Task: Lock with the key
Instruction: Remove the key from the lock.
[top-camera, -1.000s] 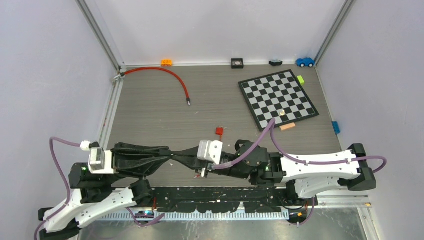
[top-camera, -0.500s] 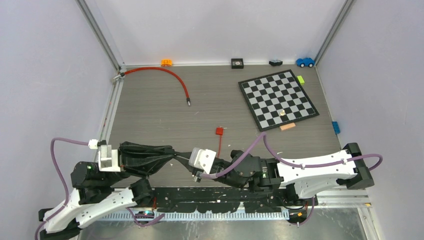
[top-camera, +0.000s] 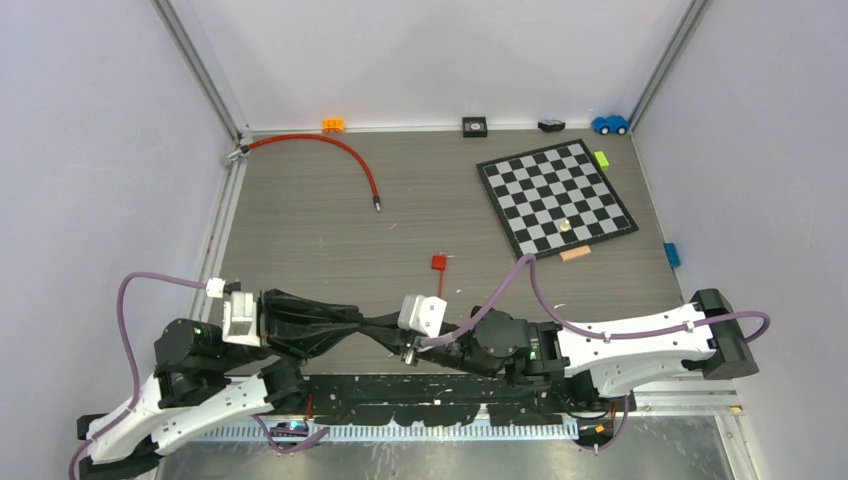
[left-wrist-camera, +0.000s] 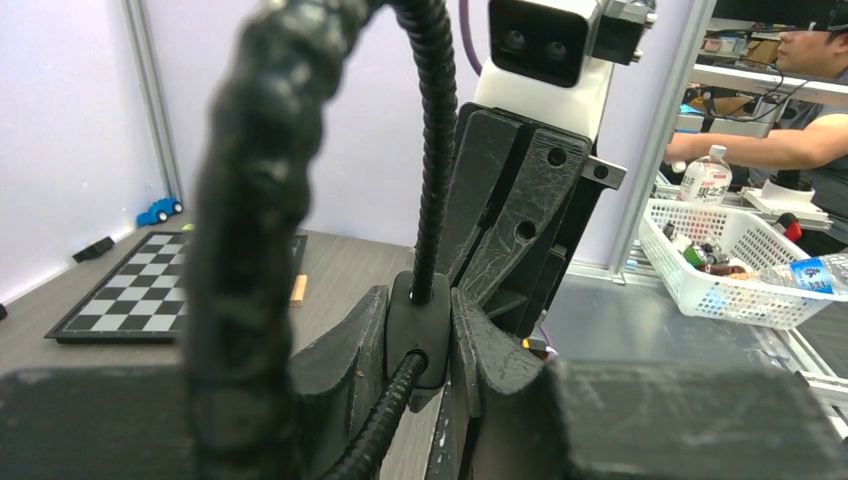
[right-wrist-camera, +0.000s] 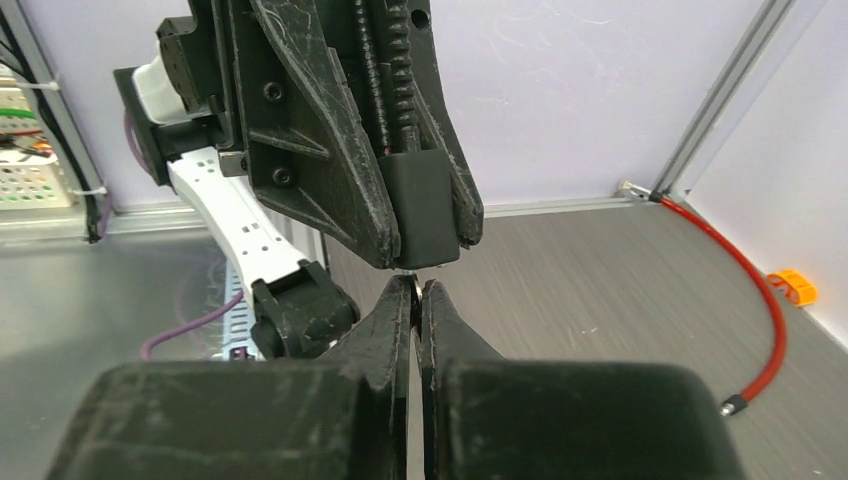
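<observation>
A black cable lock, a small block body (left-wrist-camera: 431, 335) with a ribbed black cable (left-wrist-camera: 436, 150), sits between my left gripper's (left-wrist-camera: 431, 322) fingers, which are shut on it. In the right wrist view the lock body (right-wrist-camera: 420, 215) hangs just above my right gripper (right-wrist-camera: 416, 290). The right gripper is shut on a thin metal key (right-wrist-camera: 414, 282) whose tip meets the body's underside. In the top view both grippers meet near the table's front edge, left (top-camera: 385, 332) and right (top-camera: 416, 346). The cable loop (top-camera: 300, 320) lies along the left arm.
A red tag (top-camera: 438, 263) with a thin cord lies just beyond the grippers. A red cable (top-camera: 345, 152) curves at the back left. A chessboard (top-camera: 555, 195) lies at the back right. Small toys line the back wall, among them a blue car (top-camera: 609, 124).
Both grippers have stayed joined at the lock and shifted toward the near edge. The left wrist has moved right, and the right arm has drawn back.
</observation>
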